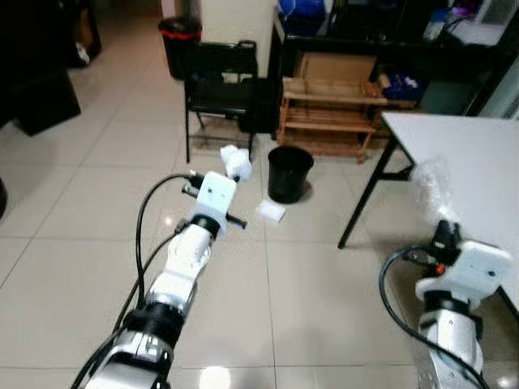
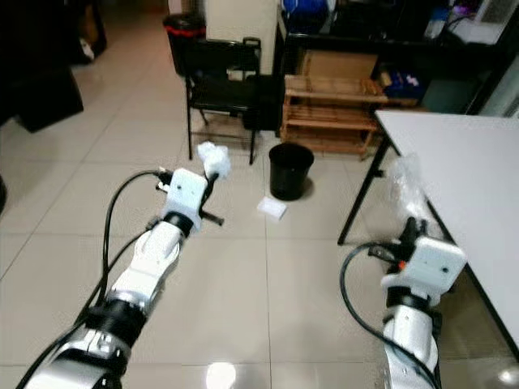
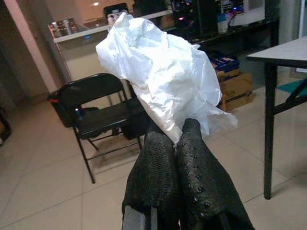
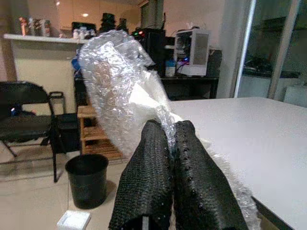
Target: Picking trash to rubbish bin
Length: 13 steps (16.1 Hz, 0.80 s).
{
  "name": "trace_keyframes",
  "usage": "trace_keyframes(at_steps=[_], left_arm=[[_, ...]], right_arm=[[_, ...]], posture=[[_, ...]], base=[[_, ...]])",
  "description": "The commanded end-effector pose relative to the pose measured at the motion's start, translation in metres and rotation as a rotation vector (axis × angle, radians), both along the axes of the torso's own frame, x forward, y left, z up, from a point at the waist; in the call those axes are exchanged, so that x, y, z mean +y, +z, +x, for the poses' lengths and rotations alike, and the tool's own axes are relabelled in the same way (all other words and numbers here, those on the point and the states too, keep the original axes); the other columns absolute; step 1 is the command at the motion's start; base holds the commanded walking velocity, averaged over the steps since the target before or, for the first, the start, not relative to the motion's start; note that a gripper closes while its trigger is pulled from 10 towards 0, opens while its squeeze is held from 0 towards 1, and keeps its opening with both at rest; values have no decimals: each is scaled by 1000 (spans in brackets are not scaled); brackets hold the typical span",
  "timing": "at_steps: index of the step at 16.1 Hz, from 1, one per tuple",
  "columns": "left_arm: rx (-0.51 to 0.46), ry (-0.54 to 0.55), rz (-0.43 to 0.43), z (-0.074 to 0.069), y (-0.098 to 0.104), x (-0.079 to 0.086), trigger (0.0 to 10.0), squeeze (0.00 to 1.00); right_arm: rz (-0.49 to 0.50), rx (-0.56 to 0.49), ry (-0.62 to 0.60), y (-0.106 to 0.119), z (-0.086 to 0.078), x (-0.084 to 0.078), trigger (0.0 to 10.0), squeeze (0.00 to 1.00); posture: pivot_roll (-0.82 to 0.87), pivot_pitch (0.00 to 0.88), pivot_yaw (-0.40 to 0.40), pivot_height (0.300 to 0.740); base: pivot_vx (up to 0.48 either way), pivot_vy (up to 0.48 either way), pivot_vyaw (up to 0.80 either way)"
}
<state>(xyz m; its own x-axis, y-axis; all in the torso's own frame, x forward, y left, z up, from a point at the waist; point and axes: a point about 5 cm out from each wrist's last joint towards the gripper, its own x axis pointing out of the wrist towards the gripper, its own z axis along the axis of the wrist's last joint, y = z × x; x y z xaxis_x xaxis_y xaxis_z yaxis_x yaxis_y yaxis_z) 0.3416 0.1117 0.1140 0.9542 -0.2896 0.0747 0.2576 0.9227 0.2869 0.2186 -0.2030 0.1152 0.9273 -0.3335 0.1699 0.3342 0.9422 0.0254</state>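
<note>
Left gripper is clenched on a crumpled white plastic bag, arm stretched toward the black bin on the far floor, apparently lining up a drop; right gripper pinches bubble wrap beside the white table, seemingly waiting; a white scrap lies just near the bin.

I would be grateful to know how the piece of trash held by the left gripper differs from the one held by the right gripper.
The left gripper pinches a crumpled white, slightly see-through plastic bag; the right gripper pinches a clear bubble wrap sheet. The plastic bag is held out over the floor short of the small black bin; the bubble wrap hangs beside the white table. Both are crumpled and clamped between shut black fingers.
</note>
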Motion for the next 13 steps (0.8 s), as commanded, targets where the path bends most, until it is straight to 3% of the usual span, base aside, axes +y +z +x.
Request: trace_keyframes(at_steps=[1, 13], left_arm=[[-4, 4, -3, 1, 1, -3, 10000, 0], [7, 0, -11, 1, -3, -8, 10000, 0]], right_arm=[[-14, 8, 18, 0, -1, 0, 10000, 0], [-14, 18, 33, -2, -4, 1, 10000, 0]], posture=[[111, 13, -49, 740], [101, 15, -57, 740]], base=[[480, 0, 0], [479, 0, 0]])
